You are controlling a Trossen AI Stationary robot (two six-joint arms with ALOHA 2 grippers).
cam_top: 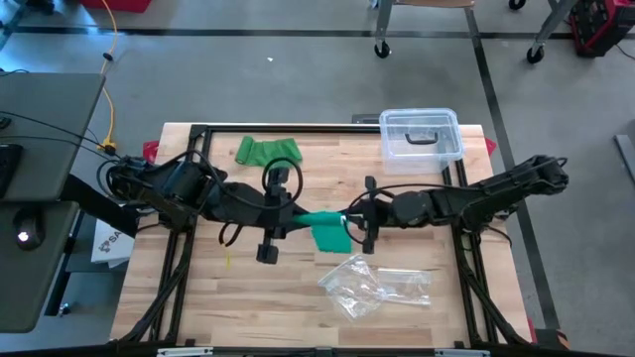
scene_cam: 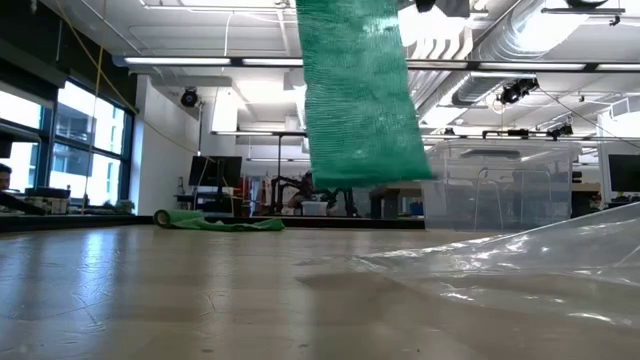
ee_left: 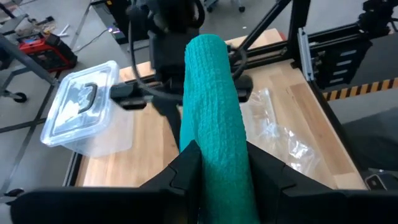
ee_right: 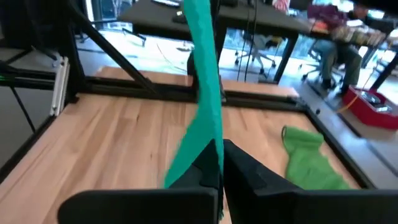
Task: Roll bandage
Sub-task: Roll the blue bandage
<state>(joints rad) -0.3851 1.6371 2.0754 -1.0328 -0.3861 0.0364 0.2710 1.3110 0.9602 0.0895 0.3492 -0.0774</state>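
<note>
The teal bandage (cam_top: pixel 327 227) is suspended above the table centre, its long axis running from one gripper to the other, with a loose tail hanging down. The left gripper (ee_left: pixel 217 163) is clamped on one end; the right gripper (ee_right: pixel 219 163) is closed on the strip opposite. Both arms are equally near, so rolling likely proceeds along this axis.
</note>
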